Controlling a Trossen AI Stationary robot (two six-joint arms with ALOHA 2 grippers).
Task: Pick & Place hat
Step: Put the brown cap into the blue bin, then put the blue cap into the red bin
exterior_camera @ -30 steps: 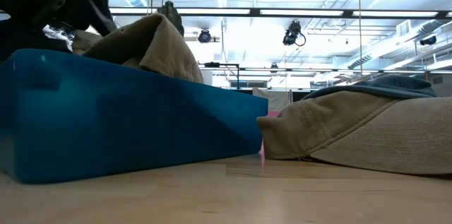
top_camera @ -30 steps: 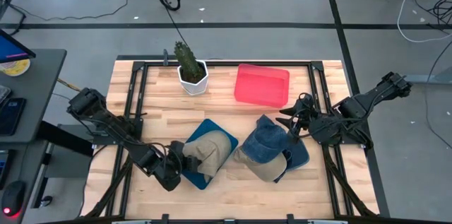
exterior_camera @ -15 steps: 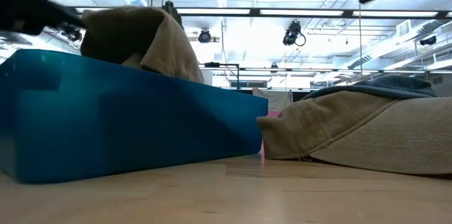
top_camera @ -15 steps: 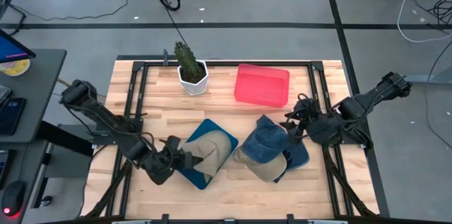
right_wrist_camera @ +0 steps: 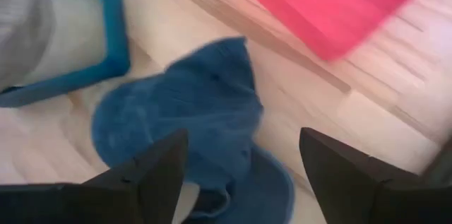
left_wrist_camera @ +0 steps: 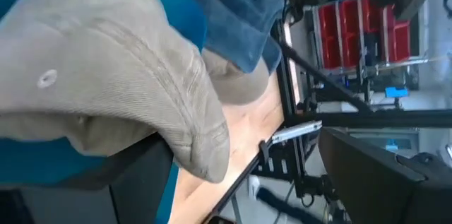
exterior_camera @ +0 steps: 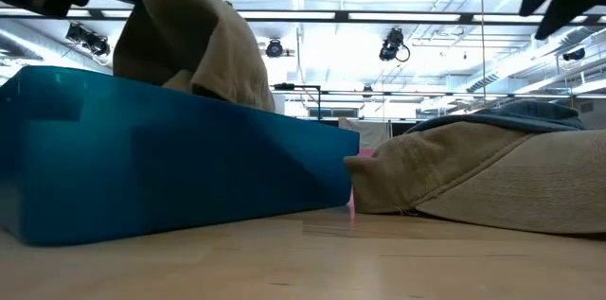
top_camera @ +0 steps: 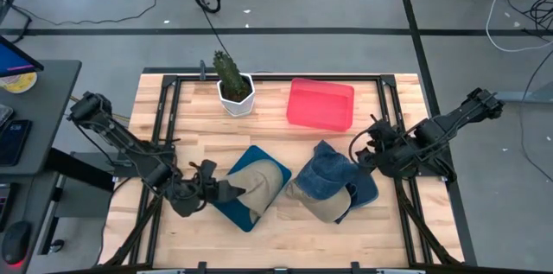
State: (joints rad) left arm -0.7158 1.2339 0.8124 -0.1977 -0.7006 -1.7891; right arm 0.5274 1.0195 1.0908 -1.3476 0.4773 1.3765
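The tan hat (top_camera: 257,181) lies in a blue bin (top_camera: 244,216) near the front of the table (top_camera: 199,127). The hat's long side runs at a slant, from the front left up toward the back right. Just to its right lies a blue hat (top_camera: 328,170) (blue on top, tan underneath), on the table. Its long side slants from the back left down toward the front right.

The left gripper (top_camera: 207,189) is at the left end of the tan hat, and its fingers are spread wide apart with the end of the hat between them. The right gripper (top_camera: 370,143) is just to the right of the blue hat. Its fingers (right_wrist_camera: 152,171) are open too and hold nothing.

From above, the tan hat covers most of its bin, so only the bin's edges show. The low view shows what the high view cannot: the tan hat (exterior_camera: 189,40) sticks up over the bin's tall blue wall (exterior_camera: 170,167). In that view the blue hat (exterior_camera: 492,172) is cut off at the right edge. The left wrist view shows a small metal hole (left_wrist_camera: 47,78) in the tan cloth.

A pink tray (top_camera: 320,104) and a cactus in a white pot (top_camera: 233,86) sit at the back of the table.
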